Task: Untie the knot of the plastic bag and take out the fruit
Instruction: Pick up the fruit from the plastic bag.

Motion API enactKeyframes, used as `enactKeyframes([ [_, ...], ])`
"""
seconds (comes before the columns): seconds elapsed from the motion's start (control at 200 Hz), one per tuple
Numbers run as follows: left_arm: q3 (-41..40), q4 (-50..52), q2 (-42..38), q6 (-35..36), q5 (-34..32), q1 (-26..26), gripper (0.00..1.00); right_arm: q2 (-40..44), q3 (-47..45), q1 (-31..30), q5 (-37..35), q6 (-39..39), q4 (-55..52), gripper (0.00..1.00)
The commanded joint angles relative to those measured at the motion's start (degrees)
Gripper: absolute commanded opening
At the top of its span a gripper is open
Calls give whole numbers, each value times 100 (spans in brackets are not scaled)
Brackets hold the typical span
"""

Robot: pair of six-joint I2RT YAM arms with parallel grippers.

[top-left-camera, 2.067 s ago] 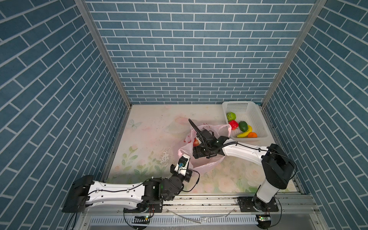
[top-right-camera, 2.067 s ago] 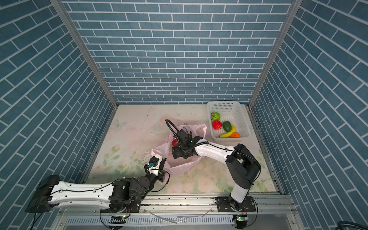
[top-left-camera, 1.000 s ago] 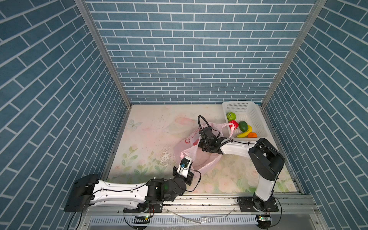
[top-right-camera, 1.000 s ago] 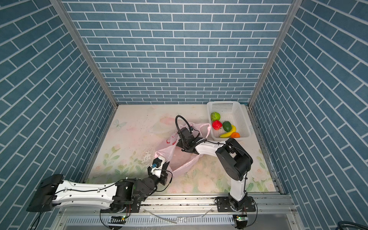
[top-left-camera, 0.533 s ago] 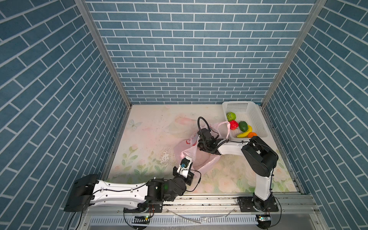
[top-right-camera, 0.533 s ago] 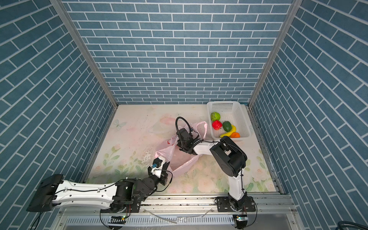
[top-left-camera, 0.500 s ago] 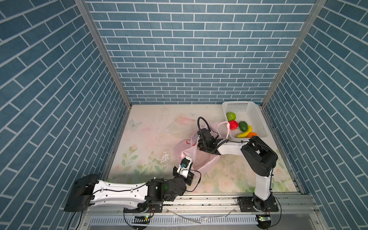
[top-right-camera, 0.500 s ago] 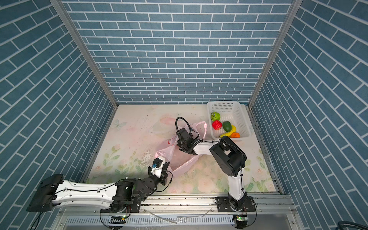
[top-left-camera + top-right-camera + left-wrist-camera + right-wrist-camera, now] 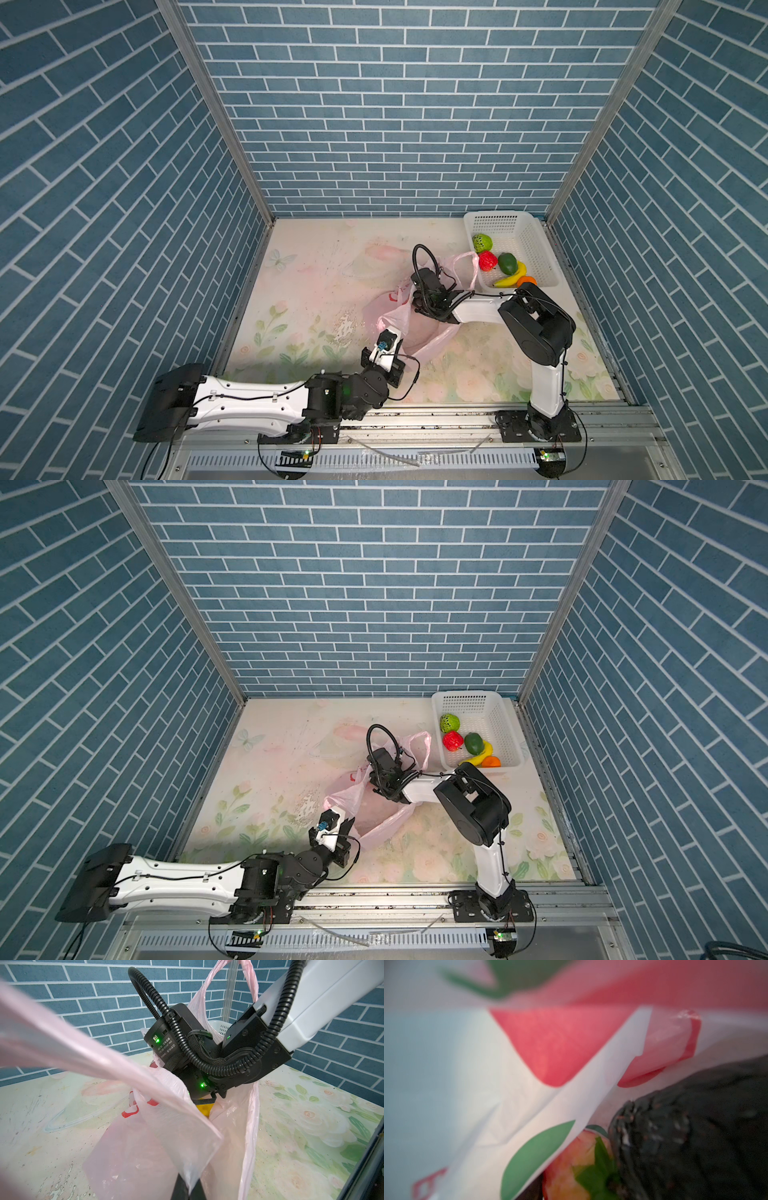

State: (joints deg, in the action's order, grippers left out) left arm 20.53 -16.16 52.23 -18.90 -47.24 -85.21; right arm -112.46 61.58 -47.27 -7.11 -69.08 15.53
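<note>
Near the middle of the floral tabletop (image 9: 307, 299) lay the pink plastic bag (image 9: 428, 345), mouth open and its two handle loops apart. One loop (image 9: 465, 266) stood up beside the white basket (image 9: 498, 216), and the other loop (image 9: 390, 318) was drawn down to the left gripper (image 9: 188, 1189). That gripper was clenched on the bag's thin edge; the left wrist view showed its dark fingers (image 9: 178, 1188) pinching pink film.

The right gripper (image 9: 204, 1098) was down inside the bag's mouth, entering from the basket side. Its jaws were hidden by plastic, so I could not tell whether they were spread or closed on anything. Just under it a yellow fruit (image 9: 204, 1109) showed inside the bag.

The right wrist view was blurred and showed the bag's printed wall close up. Against it a dark avocado (image 9: 695, 1136) touched a pink-yellow fruit (image 9: 566, 1167) with a green leaf.

The basket held five pieces — a green round fruit (image 9: 482, 242), a red strawberry (image 9: 488, 261), a green avocado-shaped one (image 9: 507, 263), a banana (image 9: 509, 279) and an orange (image 9: 526, 281).
</note>
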Motion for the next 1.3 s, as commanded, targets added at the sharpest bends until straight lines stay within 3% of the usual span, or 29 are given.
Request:
enactKeyframes([
  [0.0,-48,46,-3,-60,-58,-6,3,409,-278,-60,-57,-2,47,43],
  [0.515,-44,-59,-63,127,-329,-4,3,2899,-1160,-429,-48,607,-1959,41],
  [0.67,-7,18,-107,165,-356,-6,3,3621,-919,-428,-5,1029,-2828,41],
  [0.93,8,-17,-56,195,-361,-5,3,4249,245,-365,-137,1835,-4272,41],
  [1.065,27,-41,-28,221,-356,-4,3,4396,633,17,13,2057,-4467,41],
  [1.295,6,-2,-85,223,-356,-9,3,4428,1178,1195,415,2534,-4478,41],
])
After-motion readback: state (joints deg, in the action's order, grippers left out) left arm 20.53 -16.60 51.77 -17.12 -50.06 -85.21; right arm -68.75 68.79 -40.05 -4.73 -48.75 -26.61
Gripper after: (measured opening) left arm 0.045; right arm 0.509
